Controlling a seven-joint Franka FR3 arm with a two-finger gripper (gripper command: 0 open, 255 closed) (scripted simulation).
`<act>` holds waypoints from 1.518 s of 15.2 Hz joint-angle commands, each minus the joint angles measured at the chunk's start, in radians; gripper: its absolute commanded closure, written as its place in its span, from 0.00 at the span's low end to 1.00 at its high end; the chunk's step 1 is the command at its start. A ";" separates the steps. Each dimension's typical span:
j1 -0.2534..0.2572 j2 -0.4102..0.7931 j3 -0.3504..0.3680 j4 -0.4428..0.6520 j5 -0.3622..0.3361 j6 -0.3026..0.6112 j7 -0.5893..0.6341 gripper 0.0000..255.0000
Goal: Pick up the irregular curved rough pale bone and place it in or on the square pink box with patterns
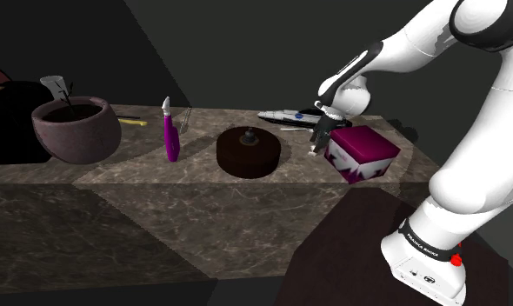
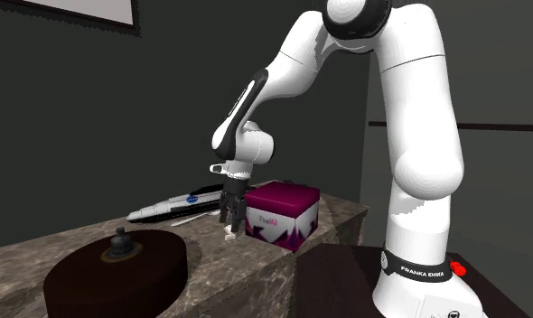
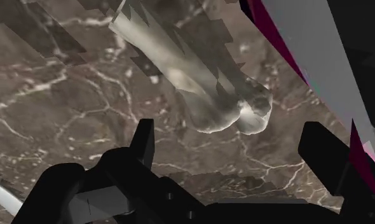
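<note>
Gripper wide open over the bone

Gripper (image 3: 232, 127) hangs low with its fingers spread wide and nothing held. The pale bone (image 3: 205, 83) lies flat on the marble bench (image 3: 65, 95), with its knobby end lined up between the fingers, which aren't touching it. The pink patterned box (image 1: 363, 149) sits just beside it, on the shoulder view's right.
</note>
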 commanded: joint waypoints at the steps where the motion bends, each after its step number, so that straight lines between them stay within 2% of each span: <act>1: -0.003 0.032 0.009 -0.006 0.026 0.022 -0.019 0.00; 10: -0.003 0.054 0.017 -0.002 0.040 0.040 -0.029 0.00; 11: -0.003 0.053 0.017 -0.002 0.040 0.039 -0.029 1.00; 20: -0.004 0.054 0.017 -0.002 0.040 0.040 -0.029 1.00; 23: 0.002 0.013 0.006 -0.008 0.012 0.007 0.000 1.00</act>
